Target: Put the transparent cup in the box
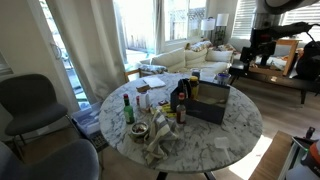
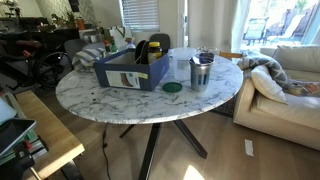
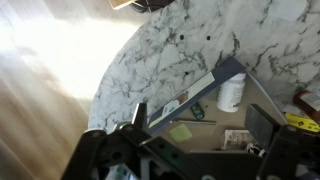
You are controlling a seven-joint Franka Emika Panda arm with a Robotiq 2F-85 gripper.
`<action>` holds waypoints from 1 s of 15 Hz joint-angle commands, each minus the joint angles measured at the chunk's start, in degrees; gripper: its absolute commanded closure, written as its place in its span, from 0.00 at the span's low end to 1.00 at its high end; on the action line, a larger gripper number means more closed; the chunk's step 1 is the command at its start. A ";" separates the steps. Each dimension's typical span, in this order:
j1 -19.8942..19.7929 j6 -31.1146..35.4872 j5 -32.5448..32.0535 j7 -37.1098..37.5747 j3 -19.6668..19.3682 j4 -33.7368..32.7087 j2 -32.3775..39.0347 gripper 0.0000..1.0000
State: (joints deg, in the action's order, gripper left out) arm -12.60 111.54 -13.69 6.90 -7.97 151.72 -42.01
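The transparent cup (image 2: 203, 71) stands upright on the marble table (image 2: 120, 100), to the right of the dark navy-blue box (image 2: 128, 74), with a green lid (image 2: 172, 88) between them. The box also shows in an exterior view (image 1: 210, 103) and in the wrist view (image 3: 222, 72), where its open top shows a white bottle (image 3: 232, 92) and a yellow note (image 3: 180, 132) inside. My gripper (image 3: 200, 120) is open and empty above the box's edge. In an exterior view it (image 1: 243, 65) hangs over the table's far side. The cup is out of the wrist view.
Several bottles (image 1: 128, 108) and a crumpled towel (image 1: 160, 140) crowd one side of the table. Grey chairs (image 1: 30, 100) stand beside it. A sofa (image 2: 285, 85) is close to the table edge, and wooden floor (image 3: 40, 110) lies below.
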 commanded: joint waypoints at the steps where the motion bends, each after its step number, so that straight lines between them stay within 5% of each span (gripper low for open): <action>1: -1.33 -0.03 0.36 -1.00 -0.56 0.30 -0.08 0.00; 5: -3.07 2.56 -0.81 2.03 0.14 1.95 0.26 0.00; 10: -3.55 26.03 5.23 5.43 -4.62 -3.64 12.29 0.00; 13: 0.33 40.42 14.67 1.22 -8.61 -8.70 20.88 0.00; 15: 4.17 43.66 22.89 -3.31 -11.12 -12.70 25.80 0.00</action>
State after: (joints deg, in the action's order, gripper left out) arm -13.89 151.13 -0.40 9.01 -15.22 145.93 -25.30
